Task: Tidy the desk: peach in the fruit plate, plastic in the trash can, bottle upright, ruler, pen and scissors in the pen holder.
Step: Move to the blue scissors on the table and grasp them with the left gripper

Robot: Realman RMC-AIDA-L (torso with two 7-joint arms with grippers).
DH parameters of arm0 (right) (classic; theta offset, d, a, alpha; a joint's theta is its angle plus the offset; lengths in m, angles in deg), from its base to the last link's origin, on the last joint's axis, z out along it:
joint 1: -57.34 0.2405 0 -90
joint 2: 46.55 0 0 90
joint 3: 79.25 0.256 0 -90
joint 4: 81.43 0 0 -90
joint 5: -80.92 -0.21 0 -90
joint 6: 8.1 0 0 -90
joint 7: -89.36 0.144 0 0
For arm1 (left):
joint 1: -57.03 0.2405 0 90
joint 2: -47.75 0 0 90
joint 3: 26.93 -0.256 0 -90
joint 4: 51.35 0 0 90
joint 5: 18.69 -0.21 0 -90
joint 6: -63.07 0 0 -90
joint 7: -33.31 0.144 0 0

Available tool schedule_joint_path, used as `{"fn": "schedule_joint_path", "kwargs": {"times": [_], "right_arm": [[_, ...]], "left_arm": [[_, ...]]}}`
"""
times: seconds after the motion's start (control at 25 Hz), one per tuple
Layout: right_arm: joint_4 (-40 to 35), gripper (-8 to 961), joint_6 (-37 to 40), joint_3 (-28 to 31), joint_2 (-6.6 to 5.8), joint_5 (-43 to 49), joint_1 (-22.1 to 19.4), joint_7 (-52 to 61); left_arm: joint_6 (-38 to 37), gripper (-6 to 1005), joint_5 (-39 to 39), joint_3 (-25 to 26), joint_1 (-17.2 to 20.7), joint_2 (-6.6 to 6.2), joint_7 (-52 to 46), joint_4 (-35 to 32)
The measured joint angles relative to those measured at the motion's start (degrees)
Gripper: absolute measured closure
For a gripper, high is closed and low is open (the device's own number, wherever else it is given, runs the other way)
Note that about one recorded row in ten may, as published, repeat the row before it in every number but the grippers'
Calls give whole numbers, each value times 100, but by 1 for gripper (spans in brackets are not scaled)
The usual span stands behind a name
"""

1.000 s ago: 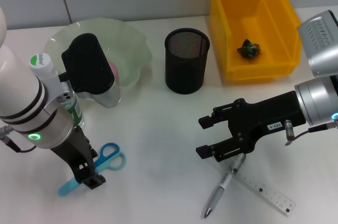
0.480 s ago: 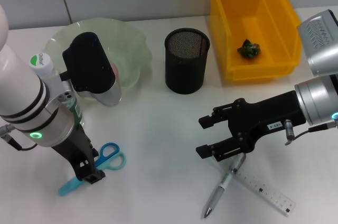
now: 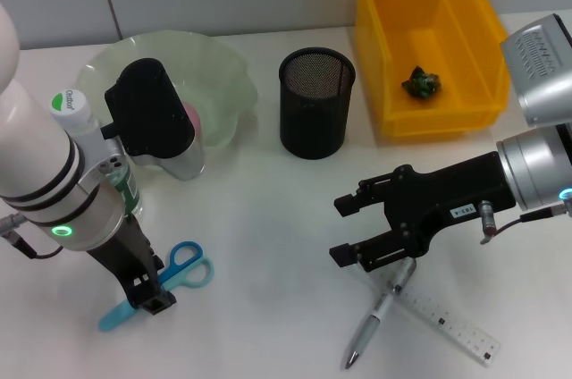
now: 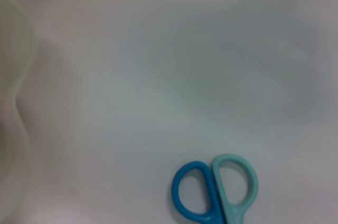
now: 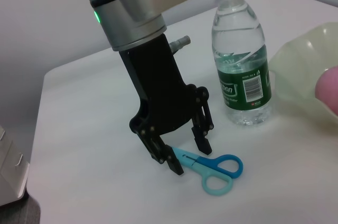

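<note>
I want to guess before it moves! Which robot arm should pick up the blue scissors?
The left arm, probably. The left gripper is already down at the scissors, its open fingers on either side of the blades. The right gripper is open above the pen, far across the table.
</note>
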Motion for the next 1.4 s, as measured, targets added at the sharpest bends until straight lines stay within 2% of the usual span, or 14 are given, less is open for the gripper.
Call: {"fn": "schedule_joint_path", "kwargs": {"times": [1.4], "right_arm": [[-9,189,1,-6,6,-1,12,0]], "left_arm": [[192,557,-27,-156,-34,0,-138,173]]}}
